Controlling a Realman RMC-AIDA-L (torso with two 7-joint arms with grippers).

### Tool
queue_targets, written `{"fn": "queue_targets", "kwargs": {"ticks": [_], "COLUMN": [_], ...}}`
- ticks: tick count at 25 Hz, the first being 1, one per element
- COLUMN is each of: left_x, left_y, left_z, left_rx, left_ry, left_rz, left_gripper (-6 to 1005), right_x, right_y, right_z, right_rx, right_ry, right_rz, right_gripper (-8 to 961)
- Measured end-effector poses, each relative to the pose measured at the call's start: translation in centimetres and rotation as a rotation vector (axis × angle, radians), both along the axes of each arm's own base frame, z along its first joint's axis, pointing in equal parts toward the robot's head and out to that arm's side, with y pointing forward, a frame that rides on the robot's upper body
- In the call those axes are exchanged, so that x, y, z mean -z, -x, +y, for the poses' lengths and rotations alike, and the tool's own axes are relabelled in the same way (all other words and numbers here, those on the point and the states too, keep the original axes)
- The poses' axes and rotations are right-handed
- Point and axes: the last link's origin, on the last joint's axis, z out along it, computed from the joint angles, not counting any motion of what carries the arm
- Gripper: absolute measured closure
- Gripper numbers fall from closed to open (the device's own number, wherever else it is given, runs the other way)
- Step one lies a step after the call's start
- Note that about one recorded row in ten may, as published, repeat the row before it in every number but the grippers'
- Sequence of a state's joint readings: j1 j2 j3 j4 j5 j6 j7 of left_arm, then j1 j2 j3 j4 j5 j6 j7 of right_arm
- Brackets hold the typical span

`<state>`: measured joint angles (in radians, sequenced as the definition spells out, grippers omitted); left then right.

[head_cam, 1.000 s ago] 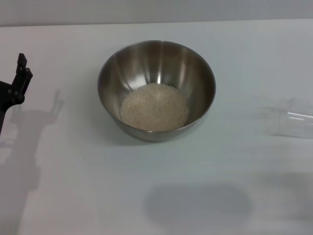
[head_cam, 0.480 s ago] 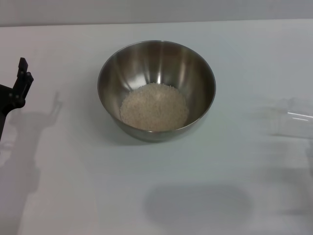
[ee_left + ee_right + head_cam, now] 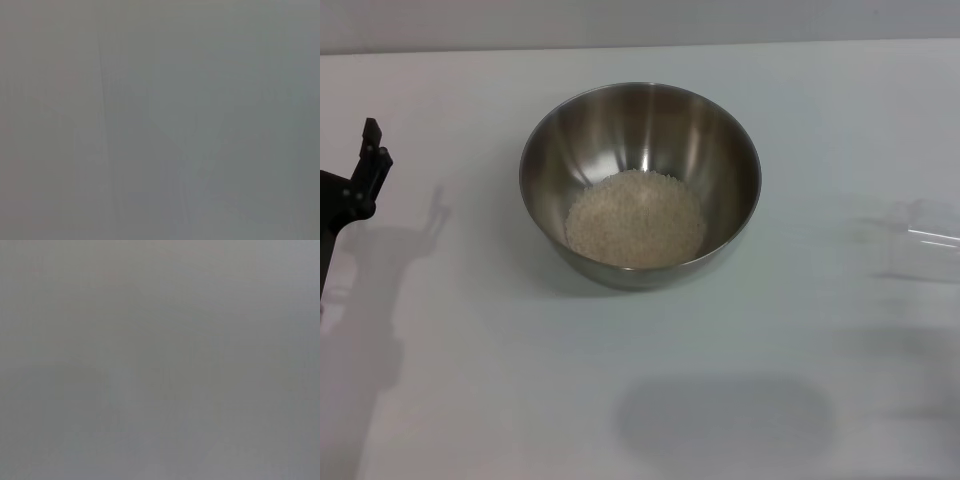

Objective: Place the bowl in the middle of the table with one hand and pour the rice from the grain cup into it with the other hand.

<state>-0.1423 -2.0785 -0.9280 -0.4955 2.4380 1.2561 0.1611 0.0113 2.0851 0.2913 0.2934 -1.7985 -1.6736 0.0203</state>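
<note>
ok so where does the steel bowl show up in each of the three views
Head view: the bowl sits on the table just above the picture's middle, with the rice inside it.
Left wrist view: not in it; only a plain grey blur shows.
Right wrist view: not in it; again only a featureless grey.
Shared landmark: none can be made out, since neither wrist view shows anything recognisable.

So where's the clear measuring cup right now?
In the head view the measuring cup sits on the table at the far right edge, well apart from the bowl with the rice.
</note>
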Motion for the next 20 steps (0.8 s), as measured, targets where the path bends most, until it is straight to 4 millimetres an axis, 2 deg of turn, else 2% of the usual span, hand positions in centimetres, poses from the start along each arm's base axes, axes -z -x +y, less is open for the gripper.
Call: {"fn": "queue_targets", "kwargs": {"ticks": [9,20], "left_x": [-0.1,-0.2], "left_y": [-0.1,0.2], "left_z": [0.0,-0.3], "left_rx": [0.002,0.004], "left_ry": [-0.005,-0.007], "left_rz": [-0.003,0.003], "left_gripper": [165,165], "right_x": [-1.6,-2.0], "right_y": [0.5,0.9], "right_z": [-0.2,-0.5], "right_rx": [-0.039,-0.065], "right_ry": [-0.116,-0.142], "right_rz": [-0.015,-0.015], "right_gripper": [368,368]}}
